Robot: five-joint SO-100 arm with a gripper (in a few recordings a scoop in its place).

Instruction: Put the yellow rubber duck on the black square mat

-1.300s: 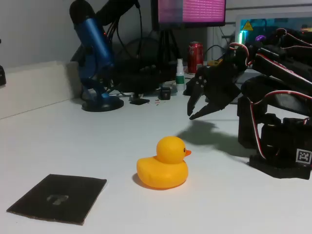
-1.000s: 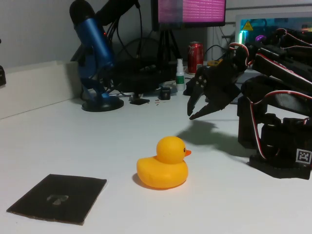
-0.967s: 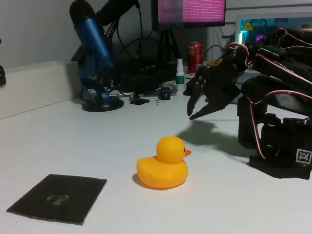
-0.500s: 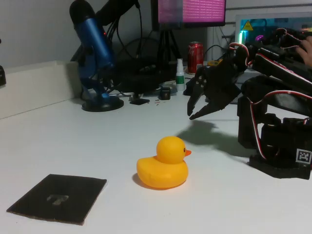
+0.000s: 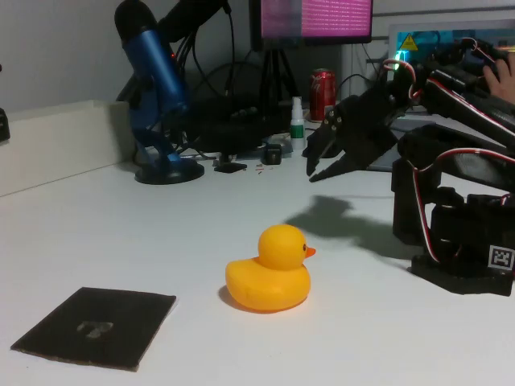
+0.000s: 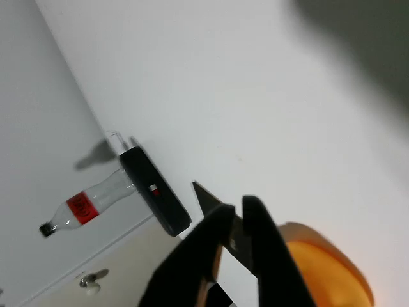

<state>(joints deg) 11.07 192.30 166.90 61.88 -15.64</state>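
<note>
The yellow rubber duck (image 5: 269,272) sits upright on the white table in the fixed view, its beak pointing right. The black square mat (image 5: 96,326) lies flat at the front left, well apart from the duck. My black gripper (image 5: 310,166) hangs in the air behind and to the right of the duck, with its jaws a little apart and nothing between them. In the wrist view the two dark fingers of the gripper (image 6: 238,208) show at the bottom, and the duck (image 6: 323,265) is a blurred orange-yellow shape beside them.
The arm's base (image 5: 463,241) stands at the right. A blue microphone on a stand (image 5: 157,88), cables, a red can (image 5: 323,90) and a small bottle (image 5: 297,121) crowd the back of the table. A person's hand (image 5: 503,76) shows at the top right edge.
The gripper has risen a little and shifted slightly left. The duck and the mat have not moved. A hand has come further into view at the top right.
</note>
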